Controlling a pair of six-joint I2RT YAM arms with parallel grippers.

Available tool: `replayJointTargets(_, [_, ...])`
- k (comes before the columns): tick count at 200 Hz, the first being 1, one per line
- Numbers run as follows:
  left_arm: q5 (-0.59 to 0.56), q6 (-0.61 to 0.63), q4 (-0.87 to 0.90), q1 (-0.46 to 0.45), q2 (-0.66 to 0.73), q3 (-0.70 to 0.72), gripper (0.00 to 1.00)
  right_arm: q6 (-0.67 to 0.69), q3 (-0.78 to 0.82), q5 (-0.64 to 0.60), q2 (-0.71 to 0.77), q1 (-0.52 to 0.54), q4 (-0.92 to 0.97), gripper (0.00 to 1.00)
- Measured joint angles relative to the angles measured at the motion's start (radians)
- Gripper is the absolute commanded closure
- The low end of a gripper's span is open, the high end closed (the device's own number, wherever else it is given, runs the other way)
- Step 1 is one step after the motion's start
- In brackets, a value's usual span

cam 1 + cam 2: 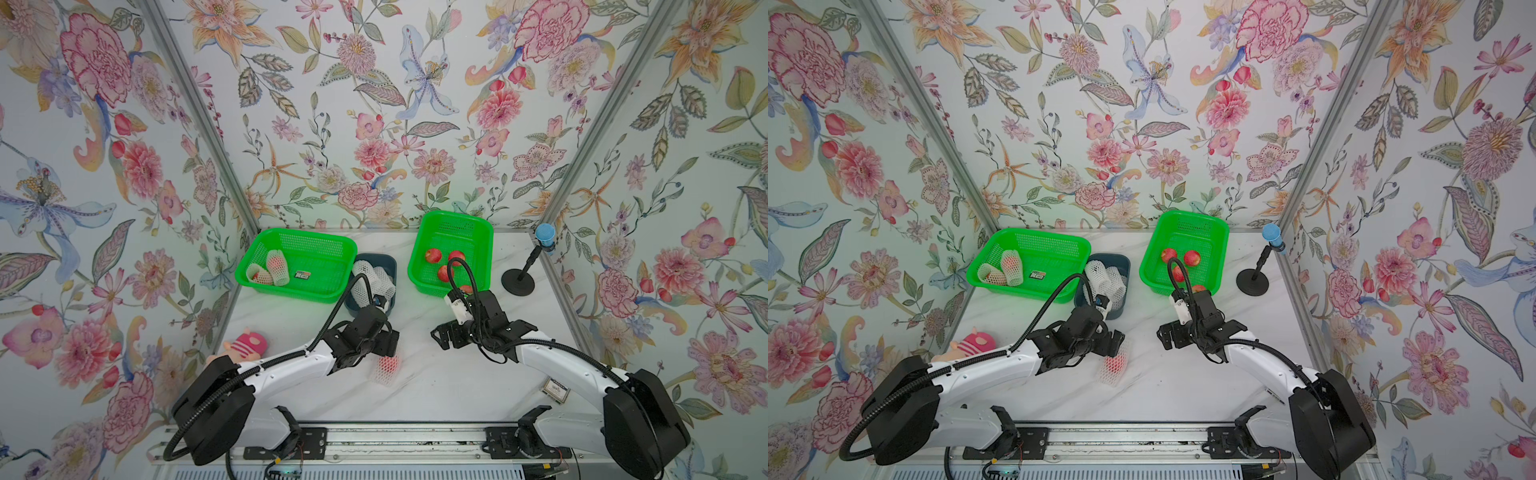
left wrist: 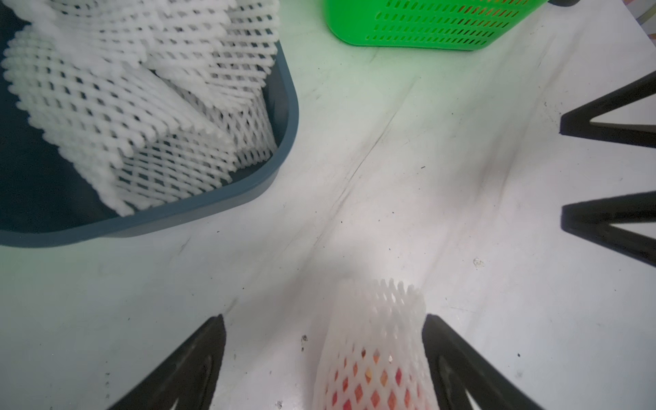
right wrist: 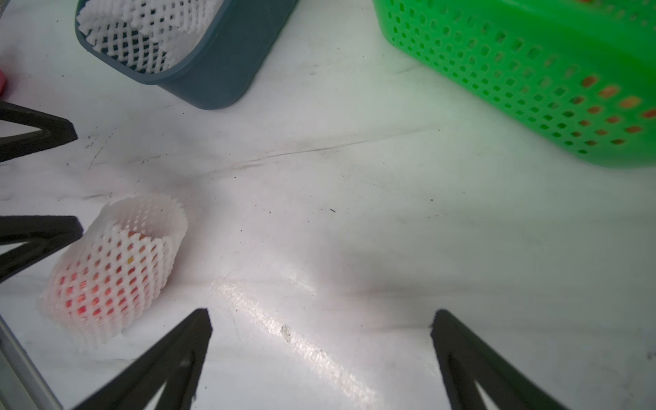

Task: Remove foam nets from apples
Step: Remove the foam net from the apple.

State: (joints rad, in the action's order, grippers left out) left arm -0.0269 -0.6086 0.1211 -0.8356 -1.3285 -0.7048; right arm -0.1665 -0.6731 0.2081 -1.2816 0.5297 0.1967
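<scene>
1. My left gripper stood wide open, low over the white marble table, with its jaws on either side of a wrapped apple that lay on its side there.
2. One finger touched the side of the sleeve. The other finger stood well apart from it, so I was clamping nothing.
3. That apple sat fully inside its foam net. Red showed through the diamond holes, and the sleeve's open end gaped past the fruit.
4. My right gripper was also spread wide and held nothing. It hung over bare table, near the wrapped apple but not touching it, and its tips pointed toward my left gripper.
5. Two more wrapped apples lay side by side in the left-hand green basket, at its outer end.
6. Empty foam nets were piled in a dark blue bin that stood between the two baskets.
7. Bare apples lay in the right-hand green basket. Four showed in a top view, and the nearest was partly hidden behind my right arm.
8. A pink striped plush toy lay beside my left arm.
9. A black stand with a blue top stood near the far corner on my right.
10. A small card lay on the table by my right arm.
</scene>
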Motion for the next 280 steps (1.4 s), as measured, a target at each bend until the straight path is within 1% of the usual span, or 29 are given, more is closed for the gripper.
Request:
replayJointTargets(19, [0.035, 0.002, 0.000, 0.000, 0.057, 0.050, 0.14, 0.000, -0.007, 0.031, -0.045, 0.000, -0.016, 0.00])
replayJointTargets(40, [0.080, 0.008, -0.002, -0.011, 0.122, 0.116, 0.18, 0.007, -0.047, 0.079, -0.118, 0.001, -0.039, 0.07])
replayJointTargets(50, [0.100, 0.012, -0.003, -0.021, 0.150, 0.146, 0.20, 0.009, -0.075, 0.101, -0.156, 0.005, -0.052, 0.14])
replayJointTargets(63, [0.124, 0.016, -0.004, -0.034, 0.174, 0.179, 0.26, 0.016, -0.116, 0.128, -0.204, 0.013, -0.066, 0.26])
replayJointTargets(69, [0.130, 0.017, -0.008, -0.039, 0.179, 0.190, 0.28, 0.024, -0.135, 0.139, -0.227, 0.017, -0.075, 0.30])
replayJointTargets(90, [0.153, 0.017, -0.030, -0.053, 0.177, 0.222, 0.39, 0.032, -0.209, 0.182, -0.314, 0.033, -0.096, 0.44])
replayJointTargets(104, [0.167, 0.013, -0.056, -0.064, 0.168, 0.235, 0.50, 0.044, -0.251, 0.205, -0.363, 0.046, -0.099, 0.51])
replayJointTargets(111, [0.175, 0.007, -0.075, -0.071, 0.160, 0.238, 0.51, 0.050, -0.267, 0.216, -0.385, 0.054, -0.100, 0.54])
replayJointTargets(140, [0.177, -0.008, -0.136, -0.095, 0.127, 0.244, 0.53, 0.085, -0.307, 0.260, -0.428, 0.095, -0.084, 0.62])
replayJointTargets(176, [0.176, -0.024, -0.177, -0.109, 0.133, 0.271, 0.52, 0.125, -0.329, 0.297, -0.431, 0.151, -0.054, 0.68])
replayJointTargets(244, [0.177, -0.035, -0.191, -0.114, 0.143, 0.290, 0.50, 0.181, -0.329, 0.337, -0.431, 0.165, 0.024, 0.73])
replayJointTargets(265, [0.177, -0.035, -0.200, -0.114, 0.138, 0.291, 0.48, 0.205, -0.329, 0.352, -0.430, 0.175, 0.053, 0.75])
replayJointTargets(280, [0.178, -0.035, -0.205, -0.114, 0.137, 0.298, 0.42, 0.220, -0.329, 0.367, -0.428, 0.188, 0.074, 0.77])
